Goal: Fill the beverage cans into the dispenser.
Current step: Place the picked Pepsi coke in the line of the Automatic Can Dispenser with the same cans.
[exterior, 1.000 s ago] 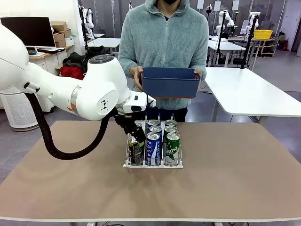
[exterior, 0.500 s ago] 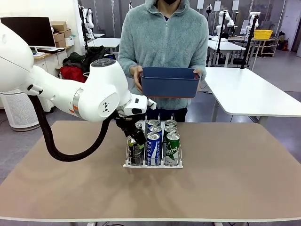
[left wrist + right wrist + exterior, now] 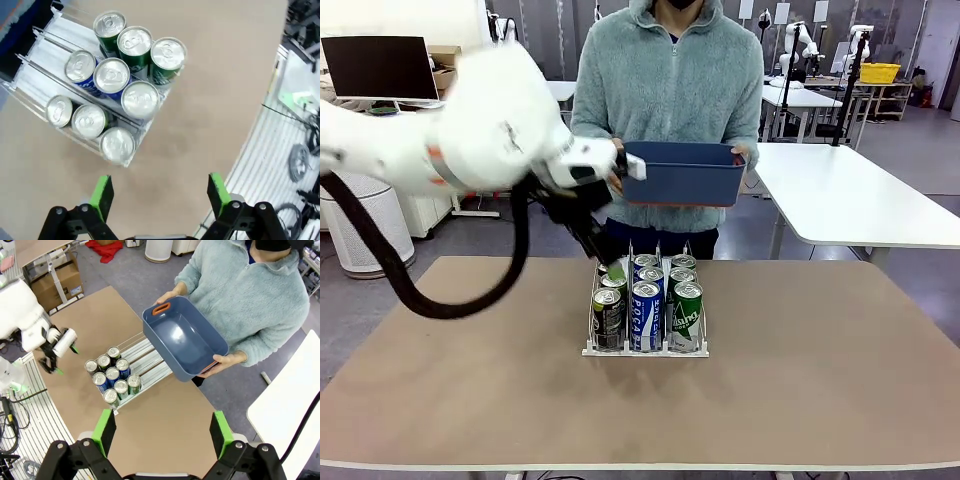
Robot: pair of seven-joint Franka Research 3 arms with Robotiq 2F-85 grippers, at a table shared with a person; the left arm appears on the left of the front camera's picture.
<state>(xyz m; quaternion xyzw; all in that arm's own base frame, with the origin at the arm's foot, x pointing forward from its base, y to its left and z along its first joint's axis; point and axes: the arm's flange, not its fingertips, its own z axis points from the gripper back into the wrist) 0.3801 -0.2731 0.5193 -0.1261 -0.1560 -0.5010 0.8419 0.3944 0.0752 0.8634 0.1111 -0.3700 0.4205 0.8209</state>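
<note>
The dispenser (image 3: 645, 351) stands mid-table, each of its three lanes holding three beverage cans: dark ones (image 3: 607, 318) on the left, blue-and-white (image 3: 646, 312) in the middle, green (image 3: 687, 314) on the right. My left gripper (image 3: 610, 262) hangs open and empty above the table, off the rack's front left corner. In the left wrist view the gripper (image 3: 160, 195) looks down on the silver can tops (image 3: 108, 75), with the rack (image 3: 40, 65) off to the upper left. My right gripper (image 3: 162, 432) is open and empty, high above the table, with the rack (image 3: 150, 360) and cans (image 3: 112, 376) far below.
A person at the far side holds an empty dark blue bin (image 3: 682, 175) with both hands above the table's far edge; it shows as the blue bin (image 3: 182, 337) in the right wrist view. The tan tabletop (image 3: 800, 380) is bare around the rack.
My left arm has swung up and back from the front dark can in the left lane. That can stays standing in the rack. The person and bin have held still.
</note>
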